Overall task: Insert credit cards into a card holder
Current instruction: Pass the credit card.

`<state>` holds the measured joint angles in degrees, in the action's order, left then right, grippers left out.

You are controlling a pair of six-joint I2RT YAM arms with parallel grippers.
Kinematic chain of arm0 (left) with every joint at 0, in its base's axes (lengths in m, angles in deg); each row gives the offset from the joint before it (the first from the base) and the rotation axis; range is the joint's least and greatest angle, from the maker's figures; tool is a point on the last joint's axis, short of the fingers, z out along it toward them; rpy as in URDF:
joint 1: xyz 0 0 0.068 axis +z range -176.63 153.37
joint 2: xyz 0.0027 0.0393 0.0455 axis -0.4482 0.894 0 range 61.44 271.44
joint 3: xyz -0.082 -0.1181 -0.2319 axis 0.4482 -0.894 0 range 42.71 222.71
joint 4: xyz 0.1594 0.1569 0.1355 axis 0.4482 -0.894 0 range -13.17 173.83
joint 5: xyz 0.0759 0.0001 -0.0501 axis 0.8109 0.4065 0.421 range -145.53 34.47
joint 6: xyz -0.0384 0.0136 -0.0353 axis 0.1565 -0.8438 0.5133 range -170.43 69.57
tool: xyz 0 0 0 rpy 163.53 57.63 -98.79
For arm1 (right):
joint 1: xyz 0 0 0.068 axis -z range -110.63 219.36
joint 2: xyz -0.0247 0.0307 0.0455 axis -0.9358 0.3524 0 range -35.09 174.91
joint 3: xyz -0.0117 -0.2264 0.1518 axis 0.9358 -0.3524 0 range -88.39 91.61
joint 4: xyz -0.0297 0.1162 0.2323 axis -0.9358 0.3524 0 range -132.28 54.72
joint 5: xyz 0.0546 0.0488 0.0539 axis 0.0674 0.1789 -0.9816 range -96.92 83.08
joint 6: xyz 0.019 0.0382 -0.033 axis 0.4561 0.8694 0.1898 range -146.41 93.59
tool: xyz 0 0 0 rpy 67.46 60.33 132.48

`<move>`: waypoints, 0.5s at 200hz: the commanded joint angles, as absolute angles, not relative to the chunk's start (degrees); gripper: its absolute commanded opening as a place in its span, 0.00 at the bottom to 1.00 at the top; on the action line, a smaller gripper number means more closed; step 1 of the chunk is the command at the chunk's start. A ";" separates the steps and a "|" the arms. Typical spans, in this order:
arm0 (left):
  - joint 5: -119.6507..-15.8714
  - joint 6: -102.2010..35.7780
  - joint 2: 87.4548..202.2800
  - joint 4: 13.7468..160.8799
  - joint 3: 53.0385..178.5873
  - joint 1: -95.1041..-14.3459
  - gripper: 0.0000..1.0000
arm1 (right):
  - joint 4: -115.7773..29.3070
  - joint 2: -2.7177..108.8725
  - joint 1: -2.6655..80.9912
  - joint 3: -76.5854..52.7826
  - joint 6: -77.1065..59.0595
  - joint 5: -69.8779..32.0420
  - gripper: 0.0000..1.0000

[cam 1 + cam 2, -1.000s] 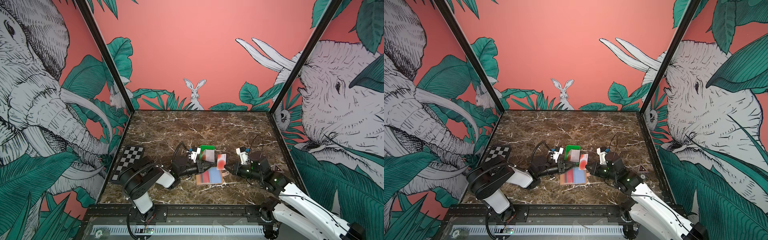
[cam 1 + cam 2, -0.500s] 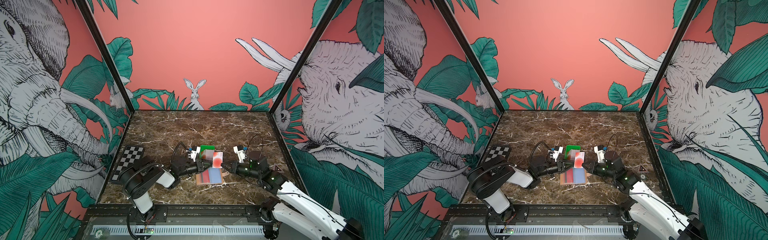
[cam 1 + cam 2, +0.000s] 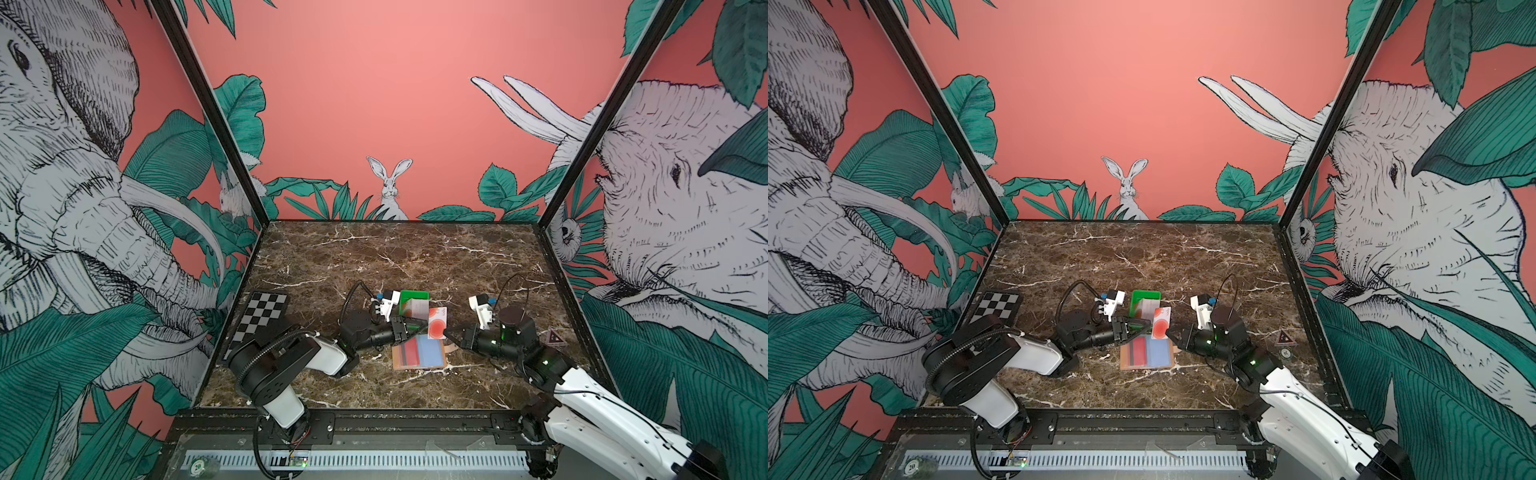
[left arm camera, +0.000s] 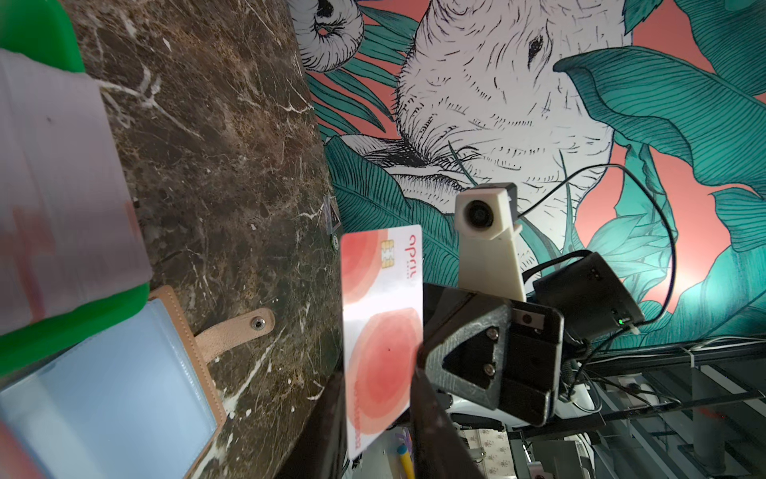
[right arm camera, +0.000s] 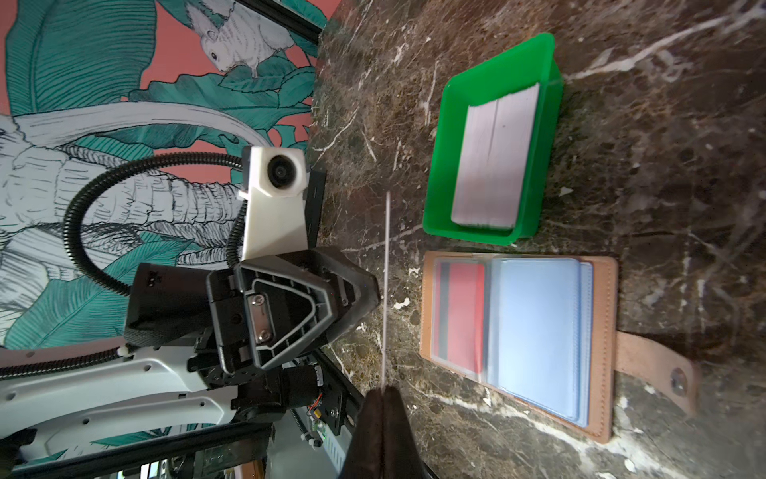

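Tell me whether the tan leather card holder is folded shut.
No, the tan leather card holder lies open on the marble table, its red and light blue sleeves showing.

White card [image 4: 383, 331] w/ red-orange circles; tan holder [image 5: 518, 331], blue + red inside; green tray [image 5: 441, 174]; brown marble table [image 5: 663, 145].

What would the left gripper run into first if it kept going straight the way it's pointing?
The white card with red-orange circles, held by the right gripper, stands directly ahead. The left gripper looks nearly on it, though depth is unclear.
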<state>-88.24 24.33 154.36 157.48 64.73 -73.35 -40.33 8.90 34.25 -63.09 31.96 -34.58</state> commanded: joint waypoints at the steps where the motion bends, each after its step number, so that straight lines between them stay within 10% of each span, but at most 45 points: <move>1: -89.55 25.11 153.63 159.81 65.91 -73.12 0.29 | -47.01 9.48 34.52 -63.04 32.76 -37.08 0.00; 100: -89.54 26.29 153.31 161.60 65.73 -72.28 0.17 | -43.27 13.91 34.47 -63.07 30.55 -36.19 0.00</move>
<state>-88.96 25.64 154.36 158.64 64.97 -73.04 -44.44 12.70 34.30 -63.38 32.22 -36.55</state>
